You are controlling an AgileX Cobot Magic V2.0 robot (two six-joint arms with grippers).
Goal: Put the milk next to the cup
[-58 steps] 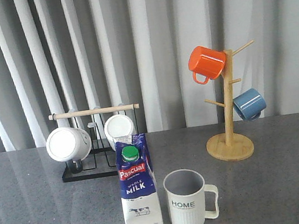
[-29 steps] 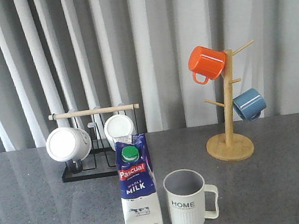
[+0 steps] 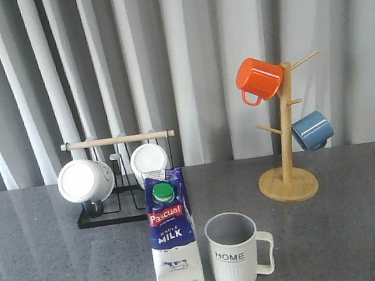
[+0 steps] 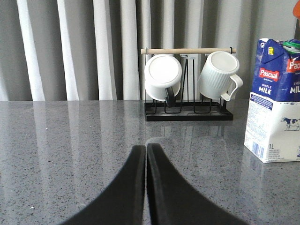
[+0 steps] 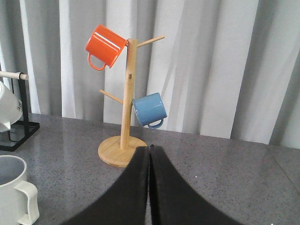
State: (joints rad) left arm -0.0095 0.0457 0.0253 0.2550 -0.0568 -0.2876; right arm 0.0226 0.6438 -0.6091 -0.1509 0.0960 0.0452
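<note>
We record the milk upright on the grey table, at the front and a little left of centre, green cap toward the camera and the "Pascual" label facing us. The cup stands just beside it to the right, upright, handle pointing right, "HOME" lettering readable; a narrow gap shows between them, so we note them as close but not touching. Behind the carton we see a black rack with a wooden bar, carrying two white mugs on their sides. To the right rear stands a wooden mug tree with an orange mug hung high and a blue mug lower. In the left wrist view our left gripper has its dark fingers pressed together with nothing between them, above bare tabletop, with the carton off to one side. In the right wrist view our right gripper is likewise closed on nothing, pointing toward the base of the mug tree, the cup's rim just in the corner. Neither gripper appears in the front view.
</note>
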